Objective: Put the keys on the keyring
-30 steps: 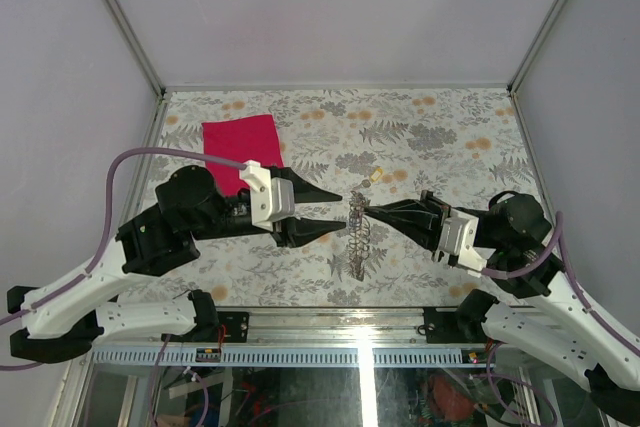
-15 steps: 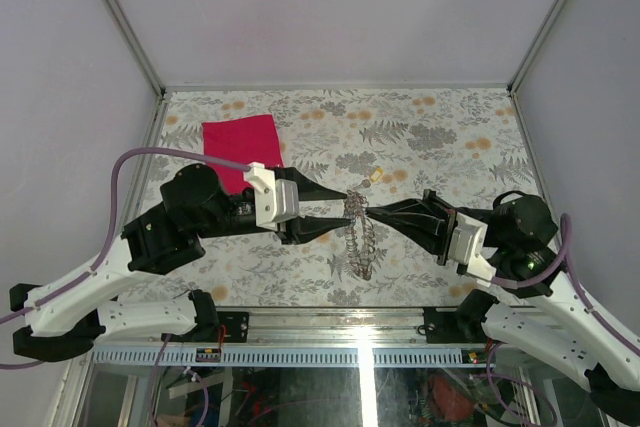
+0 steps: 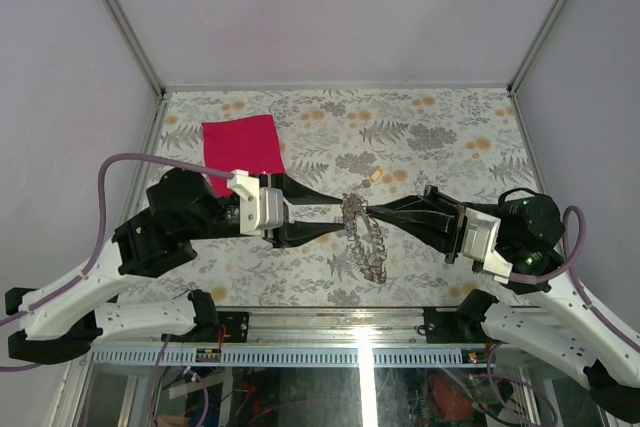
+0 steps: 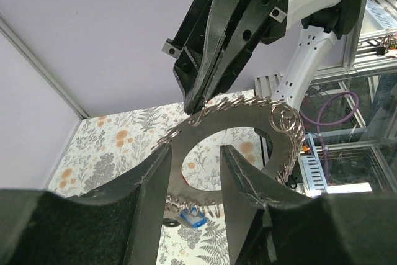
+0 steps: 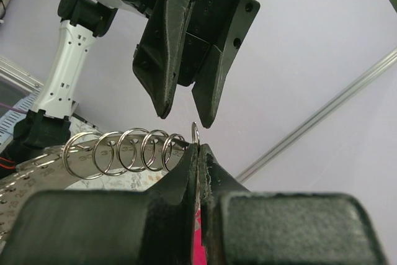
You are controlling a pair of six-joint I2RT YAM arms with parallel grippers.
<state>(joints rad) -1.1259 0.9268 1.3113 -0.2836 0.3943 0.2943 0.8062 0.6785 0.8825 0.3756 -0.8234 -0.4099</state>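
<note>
- R gripper (image 5: 197,148) clamped on keyring (image 4: 239,116), held above tabletop centre.
- L gripper (image 4: 195,153) jaws apart, facing keyring's rim.
- Small key (image 3: 375,176) on tabletop just beyond.

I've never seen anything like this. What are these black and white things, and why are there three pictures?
They are two robot arms bolted to a table with a flowery cover. One picture looks down from above; the other two come from a camera on each wrist. The right hand is shut on a small wire loop of the keyring, holding it up. The left hand, open, faces it. A pink-red cloth and one small yellowish key lie on the table.
</note>
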